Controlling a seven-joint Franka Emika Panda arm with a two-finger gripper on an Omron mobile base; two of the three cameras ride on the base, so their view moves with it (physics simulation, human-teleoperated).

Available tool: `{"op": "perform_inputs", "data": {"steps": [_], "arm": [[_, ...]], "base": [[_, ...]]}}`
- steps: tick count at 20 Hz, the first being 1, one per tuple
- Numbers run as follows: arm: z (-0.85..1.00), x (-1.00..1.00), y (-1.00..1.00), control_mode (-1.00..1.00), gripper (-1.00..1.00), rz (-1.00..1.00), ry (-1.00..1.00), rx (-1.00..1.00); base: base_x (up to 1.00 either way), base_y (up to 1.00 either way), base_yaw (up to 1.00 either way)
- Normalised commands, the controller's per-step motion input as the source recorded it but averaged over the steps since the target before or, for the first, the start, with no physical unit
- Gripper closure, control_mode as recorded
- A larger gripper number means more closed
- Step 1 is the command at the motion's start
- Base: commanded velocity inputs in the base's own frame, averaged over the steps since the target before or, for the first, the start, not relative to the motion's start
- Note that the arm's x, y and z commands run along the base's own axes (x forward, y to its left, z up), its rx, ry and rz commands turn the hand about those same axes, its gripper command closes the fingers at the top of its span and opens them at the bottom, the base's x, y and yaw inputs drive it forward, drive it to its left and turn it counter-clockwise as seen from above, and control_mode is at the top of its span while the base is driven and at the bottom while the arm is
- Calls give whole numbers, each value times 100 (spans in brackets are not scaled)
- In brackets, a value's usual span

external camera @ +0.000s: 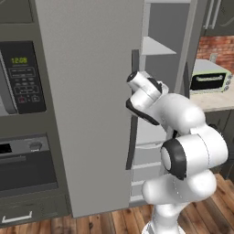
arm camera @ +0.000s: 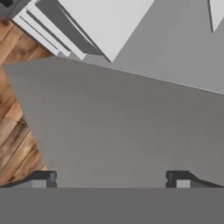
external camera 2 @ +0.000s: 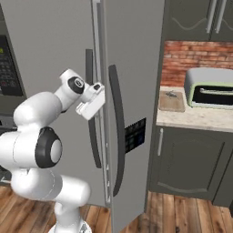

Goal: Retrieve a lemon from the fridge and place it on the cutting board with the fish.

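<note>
My fingers (arm camera: 111, 178) are spread wide and empty by the tall grey fridge door (arm camera: 131, 131); swinging inward carelessly, I risk striking its edge.

Fridge (external camera: 91, 105) matt grey metal; floor (arm camera: 17, 135) brown wood planks; cutting board (external camera 2: 171, 101) tan wood; wall (external camera 2: 191, 57) rough red brick.

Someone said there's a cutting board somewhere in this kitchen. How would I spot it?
Start at the tall grey fridge and look right to the pale counter under the brick wall. The cutting board lies flat there, just left of the toaster oven; it is the tan wooden rectangle.
</note>
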Motion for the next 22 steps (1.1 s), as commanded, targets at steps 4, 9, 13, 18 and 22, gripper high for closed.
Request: {"op": "perform_inputs", "data": {"steps": [4,9,13,18,22], "arm": [[-9,-27,-60,-100,-100,-3,6,-7],[-5,-80,-96,-100,-100,-12,0,-4],[0,-97,-100,-100,-100,-7,0,0],[7,-57,-87,-100,-100,-1,-4,0],[29,-55,54,-100,-100,1,-19,-15]], "base": [[0,0,0],[0,0,0],[0,0,0],[0,0,0],[0,0,0]]}}
